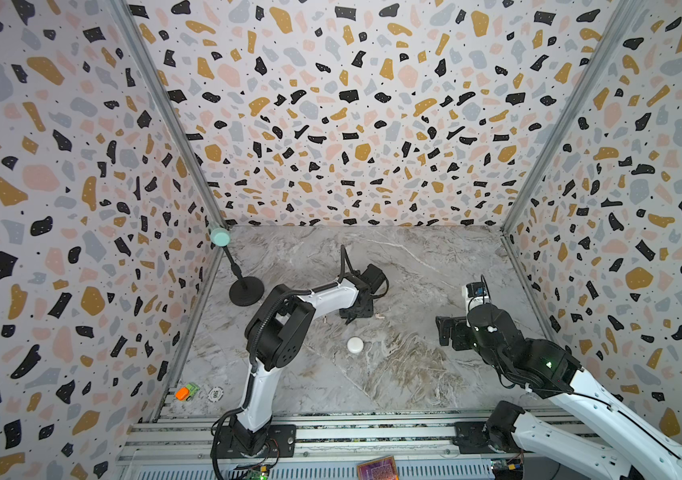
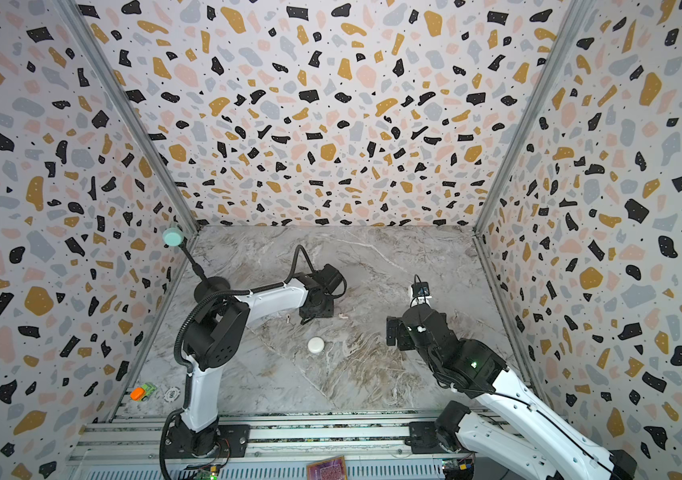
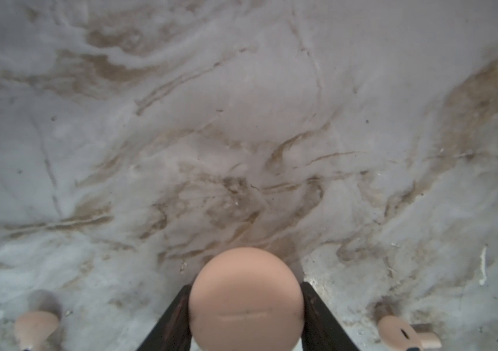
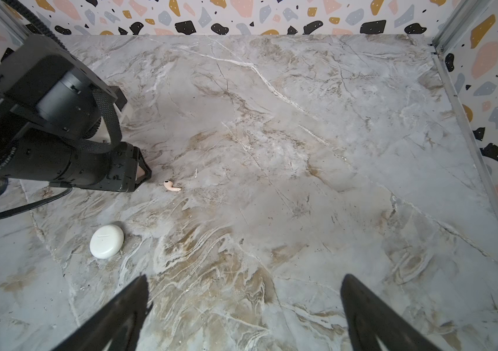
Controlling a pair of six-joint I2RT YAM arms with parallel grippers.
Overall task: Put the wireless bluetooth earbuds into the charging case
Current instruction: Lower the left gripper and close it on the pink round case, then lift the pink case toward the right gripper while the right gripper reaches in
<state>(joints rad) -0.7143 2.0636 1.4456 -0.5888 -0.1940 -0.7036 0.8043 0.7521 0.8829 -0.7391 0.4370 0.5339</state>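
Left gripper (image 3: 246,285): its two black fingers (image 3: 178,316) press against opposite sides of a round pink case (image 3: 246,299), which fills the gap between them.
Pink case: closed, a thin seam line showing across its shell; whether it rests on the table (image 1: 414,374) or hangs just above it cannot be told.
First earbud (image 3: 405,334): pale pink, lying flat on the marble just outside one finger of the left gripper, apart from it; in both top views it shows to the right of those fingers (image 1: 379,316) (image 2: 342,316).
Second earbud (image 3: 35,329): also pale pink, on the marble outside the opposite finger, somewhat farther off and blurred.
Right gripper (image 4: 244,278): fingers (image 4: 369,313) spread wide with only bare marble between them, held above the table.
White case (image 4: 106,241): closed, flat on the table, ahead of the right fingers and off to one side, well apart from them; it lies nearer to the left fingers, on their near side in both top views (image 1: 355,345) (image 2: 316,345).
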